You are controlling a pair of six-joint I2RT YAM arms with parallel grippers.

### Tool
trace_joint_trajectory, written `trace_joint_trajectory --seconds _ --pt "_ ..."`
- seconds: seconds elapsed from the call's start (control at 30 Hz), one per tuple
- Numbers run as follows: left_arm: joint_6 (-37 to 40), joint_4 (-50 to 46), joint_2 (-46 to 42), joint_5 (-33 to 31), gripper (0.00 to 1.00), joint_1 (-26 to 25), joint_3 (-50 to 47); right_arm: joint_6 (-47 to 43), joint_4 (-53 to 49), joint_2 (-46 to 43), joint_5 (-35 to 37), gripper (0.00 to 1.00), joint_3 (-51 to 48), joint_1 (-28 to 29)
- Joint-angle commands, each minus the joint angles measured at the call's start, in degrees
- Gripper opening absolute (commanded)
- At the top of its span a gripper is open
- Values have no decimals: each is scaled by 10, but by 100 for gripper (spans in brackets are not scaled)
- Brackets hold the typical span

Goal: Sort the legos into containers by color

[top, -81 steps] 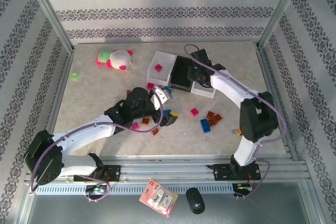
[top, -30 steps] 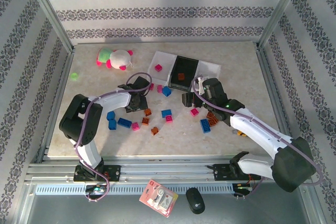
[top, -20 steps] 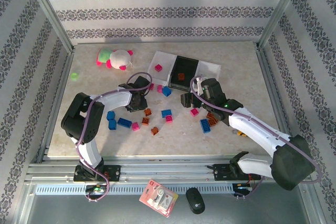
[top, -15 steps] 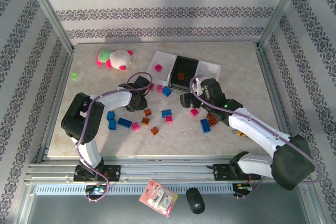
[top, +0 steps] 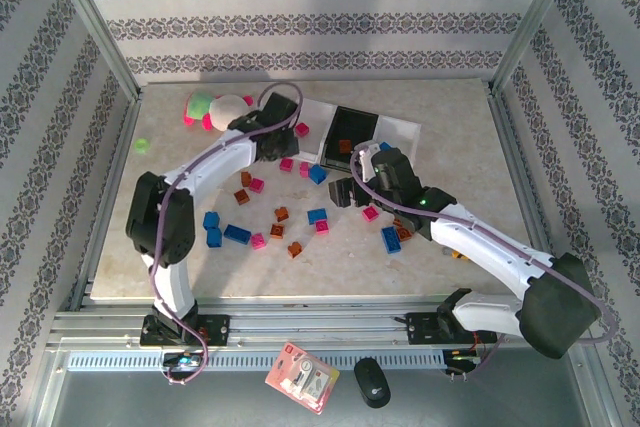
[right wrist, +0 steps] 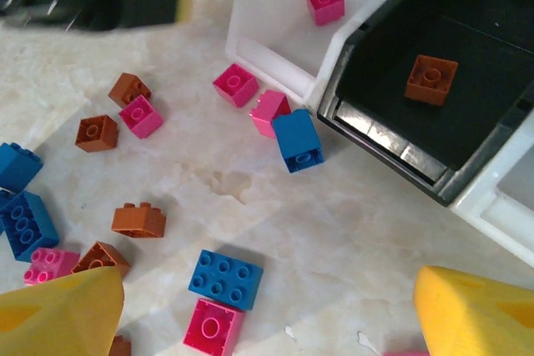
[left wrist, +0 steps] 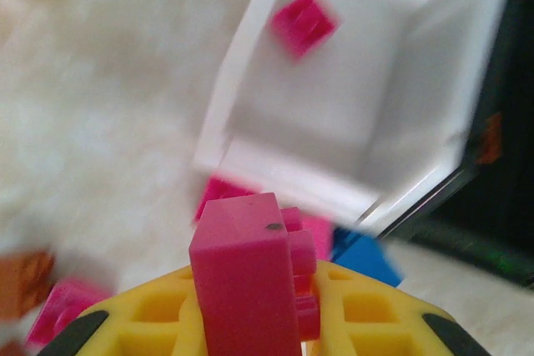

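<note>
Left arm (top: 215, 159): is swinging away from the loose pile, where it was working half a second ago, and is reaching toward the far row of containers.
Right arm (top: 480, 242): is barely shifting; it is drifting a little leftward over the scatter.
Left white tray (left wrist: 275, 174): is lying just beyond the left fingertips, its near wall directly ahead of them, with one magenta brick (left wrist: 303, 21) already sitting inside.
Black tray (right wrist: 492, 31): is sitting ahead and to the right of the right fingers, holding one orange-brown brick (right wrist: 430, 79).
Left gripper (left wrist: 250, 310): is clamping the held magenta brick (left wrist: 246, 277) between its yellow fingers.
Right gripper (right wrist: 267, 316): is hovering with fingers spread wide and nothing between them.
Loose legos (right wrist: 225, 279): are lying below and ahead of the right fingers, a blue one and a magenta one between the two tips.
Meaning: a pick looks complete, so the left side is probably heading into a drop in the matching tray. Most bricks are still waiting on the table, and the right side seems to be lining up its own pick.
</note>
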Motion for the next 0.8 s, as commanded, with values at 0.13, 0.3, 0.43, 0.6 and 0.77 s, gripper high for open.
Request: trace_joint_trajectory --seconds 0.13,0.3,0.43,0.6,0.77 --pt "69 -79 152 8 23 12 207 -12 7 -2 7 90 18 6" --pt "78 -116 234 22 24 19 310 -11 2 -12 19 90 13 6" --pt "77 -136 266 30 28 21 348 -11 -6 -23 32 90 10 7" --pt "81 -130 239 30 55 22 343 -1 -12 -41 61 91 0 5" --pt "98 -84 161 46 68 18 272 15 -27 -55 87 92 -11 -1"
